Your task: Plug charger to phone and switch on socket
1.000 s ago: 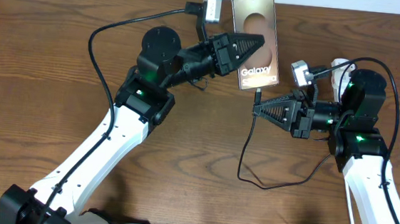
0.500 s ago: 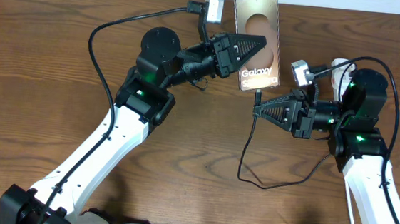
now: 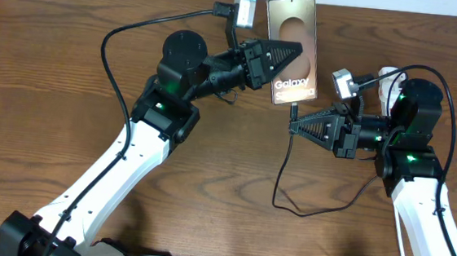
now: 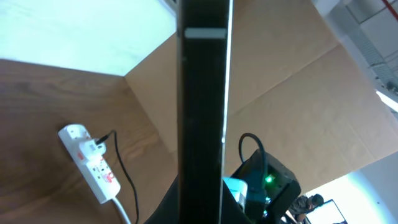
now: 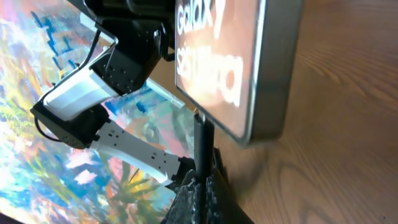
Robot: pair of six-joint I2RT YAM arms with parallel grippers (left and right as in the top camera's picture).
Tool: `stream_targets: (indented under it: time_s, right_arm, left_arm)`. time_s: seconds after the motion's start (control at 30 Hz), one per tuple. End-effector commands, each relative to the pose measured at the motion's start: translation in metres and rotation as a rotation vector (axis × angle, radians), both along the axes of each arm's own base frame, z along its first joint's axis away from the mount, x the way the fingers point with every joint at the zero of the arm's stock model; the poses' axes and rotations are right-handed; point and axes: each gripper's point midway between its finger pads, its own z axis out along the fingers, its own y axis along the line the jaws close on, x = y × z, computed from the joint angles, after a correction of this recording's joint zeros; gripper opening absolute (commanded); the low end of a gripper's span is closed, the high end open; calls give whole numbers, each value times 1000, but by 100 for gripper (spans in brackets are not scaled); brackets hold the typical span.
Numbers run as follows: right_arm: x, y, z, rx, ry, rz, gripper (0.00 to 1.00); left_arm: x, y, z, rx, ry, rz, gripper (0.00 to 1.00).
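My left pincer [image 3: 293, 49] is clamping the phone [image 3: 298, 78] by its left edge and, I reckon, holding it well above the desk [image 3: 55, 49] at far centre, Galaxy text showing. My right pincer [image 3: 294, 123] is pinching narrow on the charger [image 3: 294, 110] connector, tip pointing far at the phone's near edge. Vs a sec ago the phone is sitting in about the same place; over the last half sec nothing's really shifting. So port & tip are prob. lining up. Can't tell if the tip's seated yet. The socket [image 4: 93, 165] is lying far right behind my right arm w/ a plug in it; switching it is still waiting.
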Motion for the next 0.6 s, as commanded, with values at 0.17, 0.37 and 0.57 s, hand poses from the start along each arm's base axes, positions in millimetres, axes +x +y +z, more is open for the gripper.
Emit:
stream_targets:
  time_s: [0.17, 0.37, 0.57]
  right_arm:
    - [-4, 0, 3, 7, 1, 19, 1]
    - [-2, 0, 2, 3, 0, 7, 1]
    - [0, 0, 4, 1, -17, 1, 1]
  left_arm:
    - [-4, -1, 11, -9, -48, -11, 8]
    - [-10, -4, 10, -6, -42, -49, 7]
    - [-19, -8, 7, 2, -37, -108, 7]
